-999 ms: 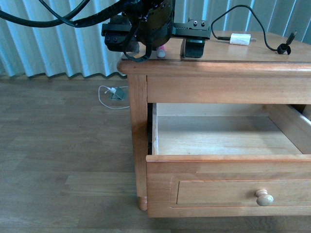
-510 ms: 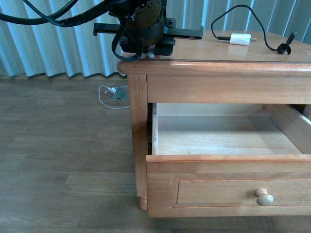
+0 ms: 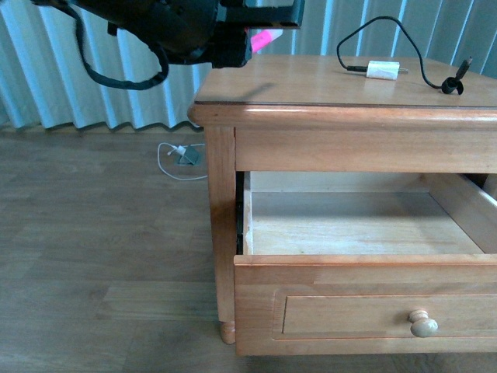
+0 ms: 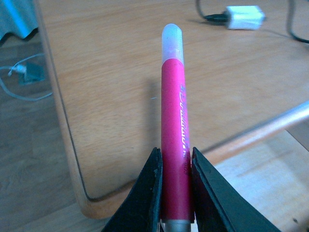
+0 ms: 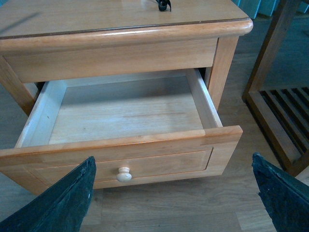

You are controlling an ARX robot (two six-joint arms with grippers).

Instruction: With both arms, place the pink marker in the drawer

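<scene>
My left gripper point(image 4: 175, 169) is shut on the pink marker point(image 4: 175, 125), whose white cap points away from the jaws. In the front view the left arm point(image 3: 178, 27) holds the marker point(image 3: 262, 38) in the air above the near left corner of the wooden table top point(image 3: 311, 81). The drawer point(image 3: 365, 225) stands pulled open below, pale and empty inside, with its round knob point(image 3: 423, 322) on the front panel. My right gripper point(image 5: 174, 193) is open and empty, hovering in front of the drawer point(image 5: 120, 111) above the floor; its knob point(image 5: 124, 174) shows between the fingers.
A white charger block point(image 3: 384, 70) with a black cable point(image 3: 450, 81) lies on the table top at the back right. A white cable and plug point(image 3: 182, 153) lie on the wooden floor left of the table. A dark wooden rack point(image 5: 285, 96) stands beside the table.
The left arm has lifted off the table top with the pink marker and moved up and left. The camera view has shifted slightly up.
</scene>
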